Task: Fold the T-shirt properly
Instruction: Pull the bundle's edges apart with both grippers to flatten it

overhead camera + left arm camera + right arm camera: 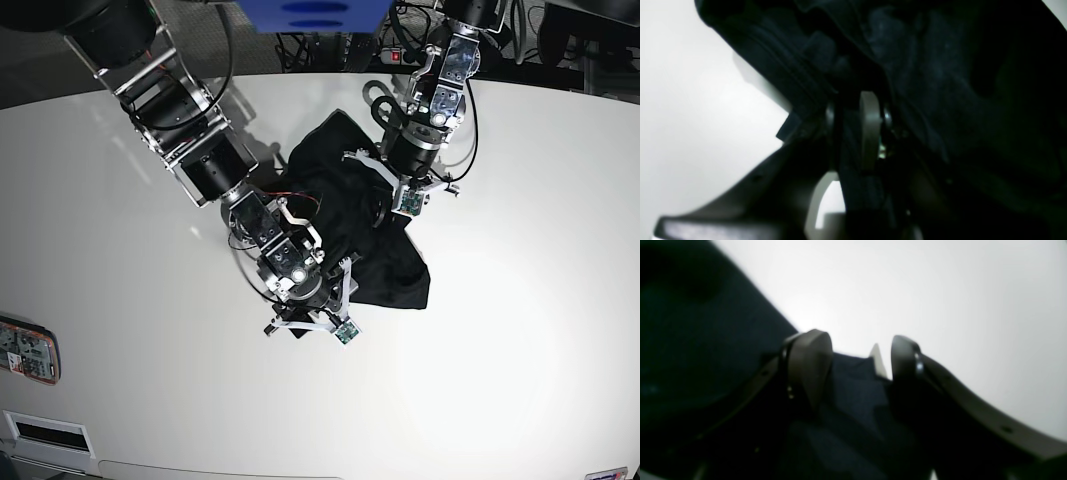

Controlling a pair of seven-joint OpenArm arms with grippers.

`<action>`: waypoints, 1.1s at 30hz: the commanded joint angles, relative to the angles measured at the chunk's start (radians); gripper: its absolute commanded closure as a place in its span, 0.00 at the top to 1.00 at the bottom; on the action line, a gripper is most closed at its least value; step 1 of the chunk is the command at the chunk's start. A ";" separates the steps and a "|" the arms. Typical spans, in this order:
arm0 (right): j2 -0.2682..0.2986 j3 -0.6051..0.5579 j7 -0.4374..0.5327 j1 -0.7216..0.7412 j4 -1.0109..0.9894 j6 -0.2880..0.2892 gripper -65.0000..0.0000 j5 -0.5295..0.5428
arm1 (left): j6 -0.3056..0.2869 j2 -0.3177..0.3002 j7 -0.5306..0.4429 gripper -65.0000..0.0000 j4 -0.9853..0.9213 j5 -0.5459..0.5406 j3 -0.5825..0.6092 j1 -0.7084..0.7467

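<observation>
White table [520, 250], broad and matte, curved far edge against a dark floor. Blue box-like object [310, 14] at top centre; beside it a tangle of black cables [345, 45] and a power strip with a red switch [398, 56]. Small red-and-grey device [28, 350] at the left table edge; pale slotted panel [45, 432] below it.

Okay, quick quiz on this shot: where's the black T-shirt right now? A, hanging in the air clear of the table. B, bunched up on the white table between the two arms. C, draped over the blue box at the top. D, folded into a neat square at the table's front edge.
B: the base view shows the T-shirt lying crumpled on the white table, with an arm reaching in at each end.
</observation>
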 commanded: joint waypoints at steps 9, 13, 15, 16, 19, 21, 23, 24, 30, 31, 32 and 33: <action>0.179 0.003 0.007 -0.039 0.173 -0.005 0.47 -0.006 | -0.003 -0.002 0.064 0.16 -0.030 0.004 -0.095 -0.088; 0.224 0.015 0.006 -0.091 0.234 -0.005 0.47 -0.006 | -0.003 -0.002 0.099 0.16 -0.096 0.004 -0.095 -0.159; 0.228 0.068 0.006 -0.128 0.265 -0.005 0.47 -0.008 | -0.003 -0.002 0.099 0.16 -0.129 0.004 -0.091 -0.194; 0.230 0.095 0.006 -0.154 0.283 -0.005 0.47 -0.009 | -0.003 -0.002 0.099 0.16 -0.145 0.004 -0.091 -0.209; 0.233 0.149 0.006 -0.244 0.343 -0.005 0.47 -0.013 | -0.003 -0.002 0.099 0.16 -0.180 0.025 -0.091 -0.258; 0.251 0.157 0.006 -0.298 0.382 -0.005 0.47 -0.013 | -0.003 -0.002 0.099 0.16 -0.192 0.082 -0.091 -0.283; 0.267 0.157 0.006 -0.339 0.438 -0.005 0.47 -0.013 | -0.003 -0.001 0.099 0.16 -0.194 0.156 -0.091 -0.298; 0.273 0.158 0.006 -0.359 0.463 -0.005 0.47 -0.013 | -0.003 -0.001 0.099 0.16 -0.194 0.188 -0.091 -0.306; 0.284 0.158 0.006 -0.516 0.626 -0.005 0.47 -0.014 | -0.005 0.004 0.095 0.16 -0.194 0.303 -0.069 -0.361; 0.284 0.158 0.006 -0.536 0.646 -0.005 0.47 -0.016 | -0.005 0.001 0.095 0.16 -0.194 0.314 -0.054 -0.370; 0.284 0.158 0.006 -0.553 0.664 -0.005 0.47 -0.016 | -0.005 -0.001 0.095 0.16 -0.194 0.323 -0.040 -0.378; 0.284 0.158 0.006 -0.571 0.684 -0.005 0.47 -0.022 | -0.005 -0.001 0.095 0.16 -0.192 0.334 -0.028 -0.381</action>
